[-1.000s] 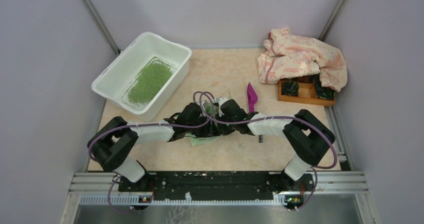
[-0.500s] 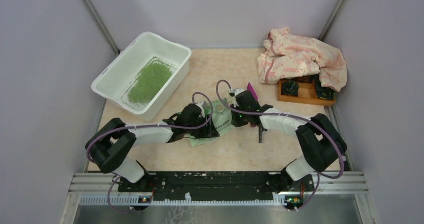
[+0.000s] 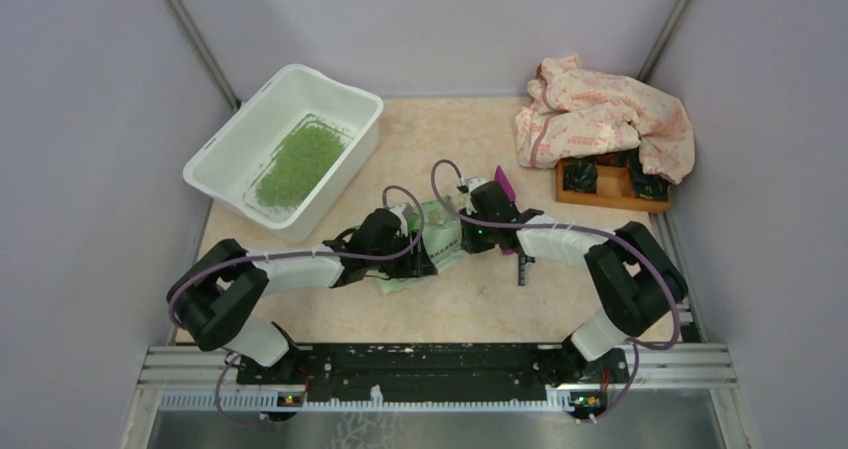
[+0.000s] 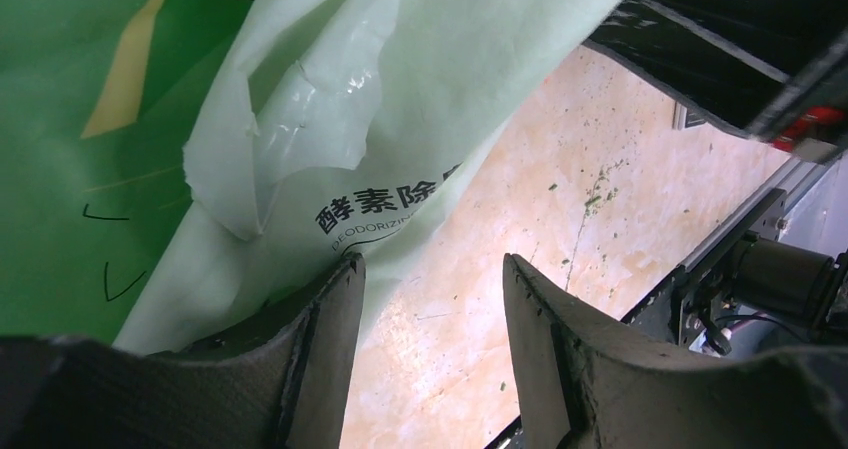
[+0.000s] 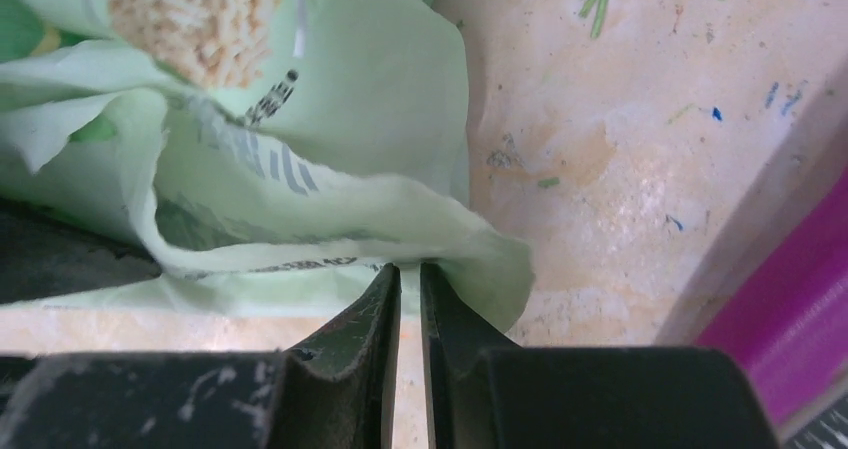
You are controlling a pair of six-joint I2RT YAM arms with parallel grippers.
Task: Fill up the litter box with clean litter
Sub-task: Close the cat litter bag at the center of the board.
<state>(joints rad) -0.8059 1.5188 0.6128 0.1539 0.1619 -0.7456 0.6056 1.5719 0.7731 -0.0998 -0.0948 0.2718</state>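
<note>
The white litter box [image 3: 232, 146] stands at the back left, with a patch of green clean litter [image 3: 298, 163] inside it. A light green printed litter bag [image 3: 440, 235] lies crumpled on the table between both arms. My right gripper [image 3: 463, 231] is shut on the bag's edge [image 5: 470, 244], the fold pinched between its fingertips [image 5: 385, 289]. My left gripper [image 4: 432, 281] is open low over the table. The bag [image 4: 330, 119] lies against its left finger [image 4: 335, 314], and bare tabletop shows between the jaws.
A magenta scoop [image 3: 503, 191] lies just behind the right gripper, and shows at the right edge [image 5: 800, 314] of the right wrist view. A pink patterned cloth [image 3: 600, 119] partly covers an orange wooden tray [image 3: 608, 197] at the back right. Stray green granules [image 4: 590, 194] dot the table.
My right gripper has swung right and toward the back, away from the left one, drawing the bag out into view. In the last half second little moved.
</note>
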